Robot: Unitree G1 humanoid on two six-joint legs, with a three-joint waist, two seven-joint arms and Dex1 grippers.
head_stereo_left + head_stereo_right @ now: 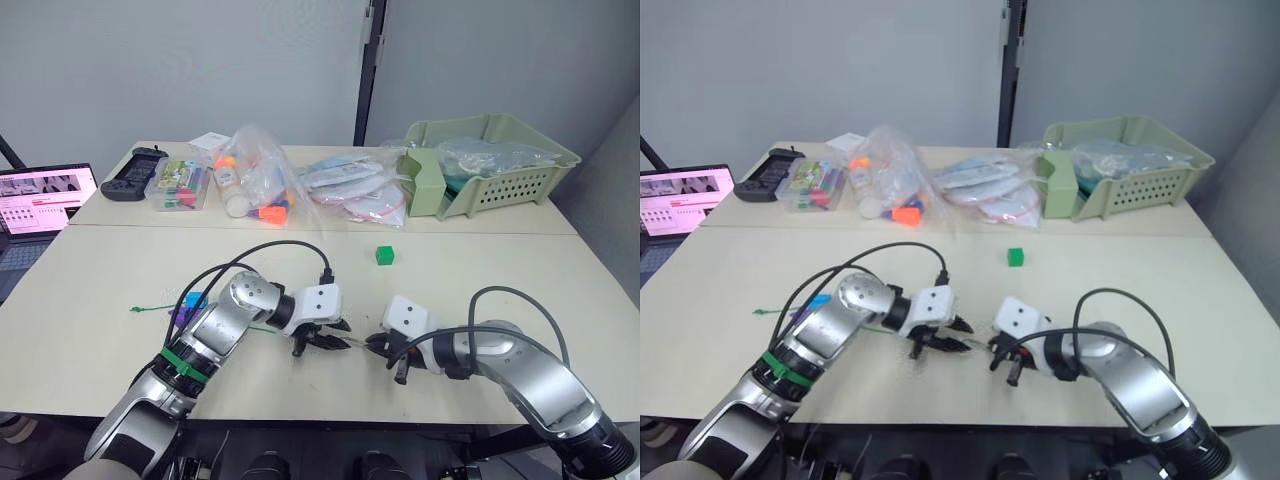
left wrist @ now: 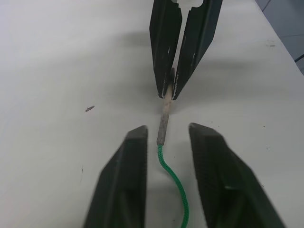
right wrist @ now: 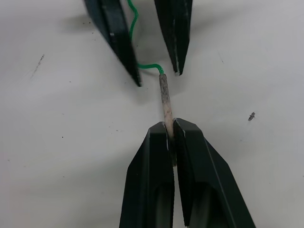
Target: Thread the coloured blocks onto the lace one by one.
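Observation:
The lace's stiff pale tip [image 3: 165, 99] is between both grippers, and its green string [image 2: 173, 175] trails back under my left arm to a far end [image 1: 135, 309]. My right gripper [image 3: 168, 127] is shut on the front of the tip. Facing it, my left gripper [image 2: 168, 135] is open, its fingers either side of the tip's rear end without touching it. A green block [image 1: 385, 255] sits alone on the table beyond the grippers. A blue block [image 1: 195, 299] and a purple block [image 1: 183, 315] lie by my left forearm.
Along the table's back stand a green basket [image 1: 500, 160], clear bags of coloured pieces [image 1: 255, 180], flat plastic packets [image 1: 350, 185], a clear box [image 1: 180, 185] and a black controller [image 1: 130, 172]. A laptop [image 1: 35, 205] sits off the left edge.

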